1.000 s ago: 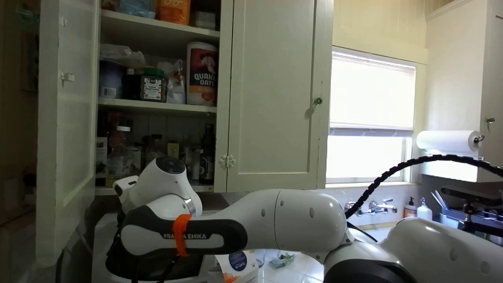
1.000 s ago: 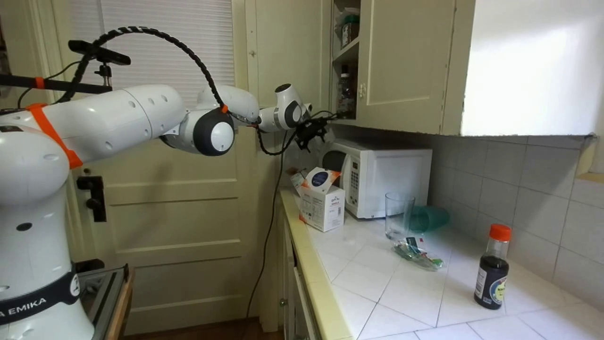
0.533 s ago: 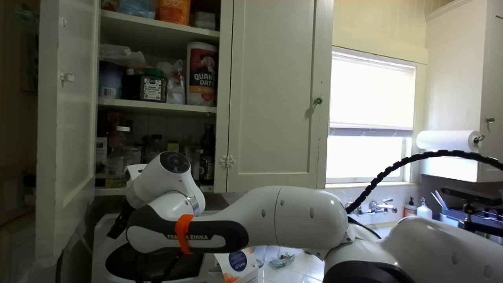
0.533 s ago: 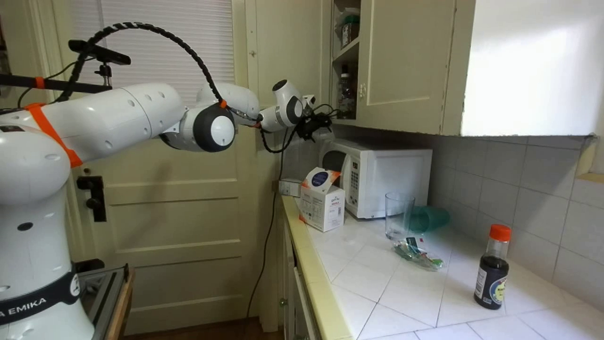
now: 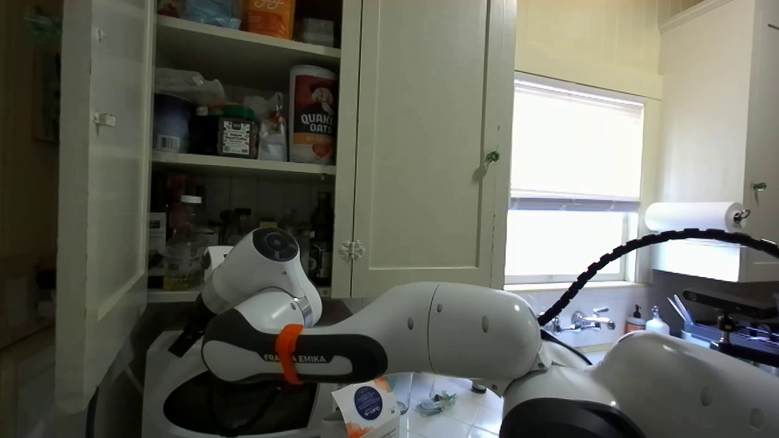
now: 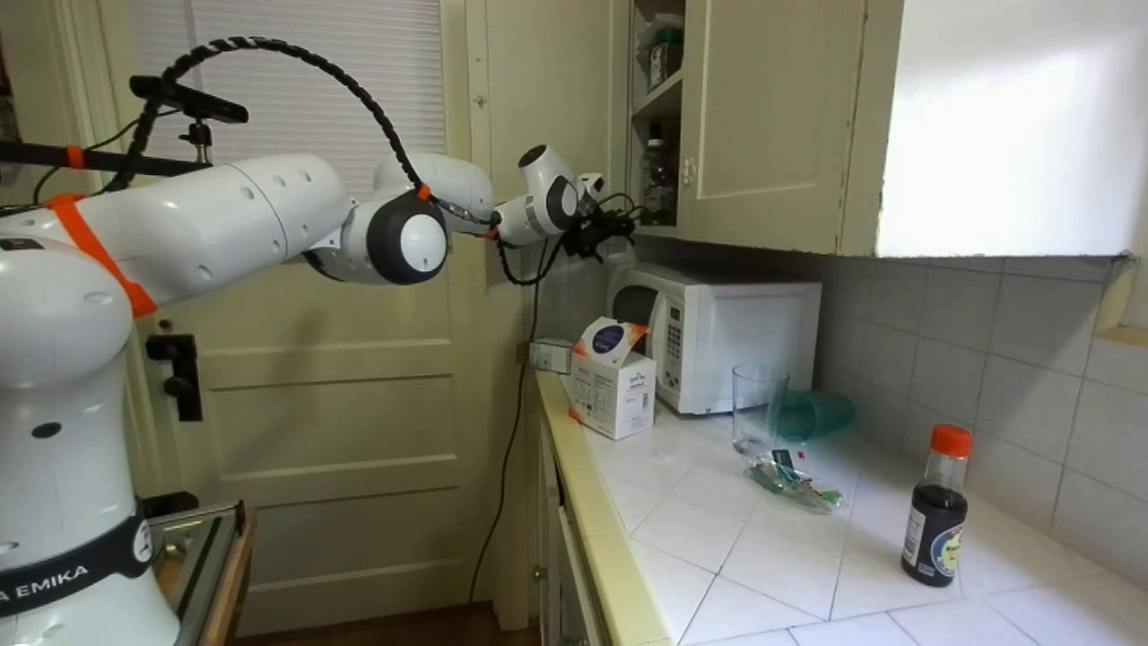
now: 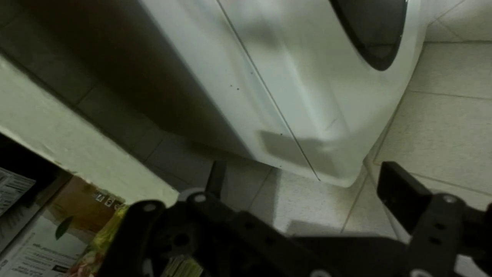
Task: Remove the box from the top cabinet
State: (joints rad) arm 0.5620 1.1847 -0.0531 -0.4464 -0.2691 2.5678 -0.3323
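The top cabinet (image 5: 420,140) stands with its left door (image 5: 115,158) open, showing shelves of boxes, jars and bottles; it also shows in an exterior view (image 6: 771,126). A small white box (image 6: 550,356) lies at the far left end of the counter, below my gripper (image 6: 601,238). My gripper hangs just in front of and below the cabinet's bottom shelf. In the wrist view its fingers (image 7: 303,169) are wide apart with nothing between them. The cabinet's pale bottom edge (image 7: 84,146) crosses the left side there, with packages inside it. The small box is not seen in the wrist view.
A white microwave (image 6: 744,332) stands below the cabinet and close beneath the gripper. An opened white and orange box (image 6: 613,395) stands before it. A glass (image 6: 759,408), green cup (image 6: 816,415), plastic packet (image 6: 794,483) and dark sauce bottle (image 6: 934,511) are on the counter.
A second ago a pale box showed blurred and tilted below the gripper; now the small white box lies on the counter's end. The arm has risen slightly and shifted right in an exterior view.
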